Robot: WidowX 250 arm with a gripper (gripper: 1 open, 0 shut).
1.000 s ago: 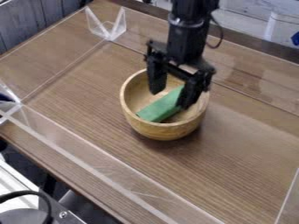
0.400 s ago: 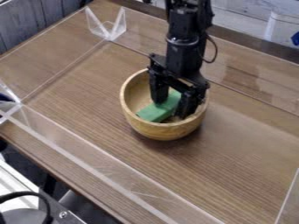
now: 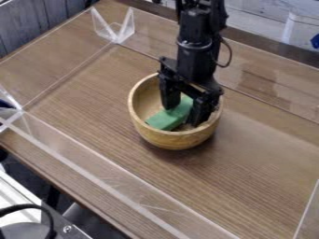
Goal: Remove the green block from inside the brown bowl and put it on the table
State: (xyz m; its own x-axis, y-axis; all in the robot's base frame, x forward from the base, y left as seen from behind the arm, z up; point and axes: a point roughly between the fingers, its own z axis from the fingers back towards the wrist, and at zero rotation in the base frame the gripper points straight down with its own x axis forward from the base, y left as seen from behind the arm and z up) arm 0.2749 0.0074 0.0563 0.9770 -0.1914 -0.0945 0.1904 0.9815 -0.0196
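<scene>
The brown bowl (image 3: pixel 156 134) sits near the middle of the table (image 3: pixel 88 103). Inside it lies the green block (image 3: pixel 165 119), slanted against the bowl's pale interior. My gripper (image 3: pixel 185 105) points straight down into the bowl, open, with one black finger on each side of the block's upper end. That end of the block is partly hidden between the fingers. I cannot tell whether the fingers touch the block.
Low clear acrylic walls (image 3: pixel 75 145) border the tabletop on all sides, with a clear bracket (image 3: pixel 116 28) at the back left corner. Bare wood-grain surface lies left, right and in front of the bowl.
Since the earliest frame the gripper has sunk a little deeper into the bowl and rolled slightly, coming astride the block. Over the last half second nothing moved.
</scene>
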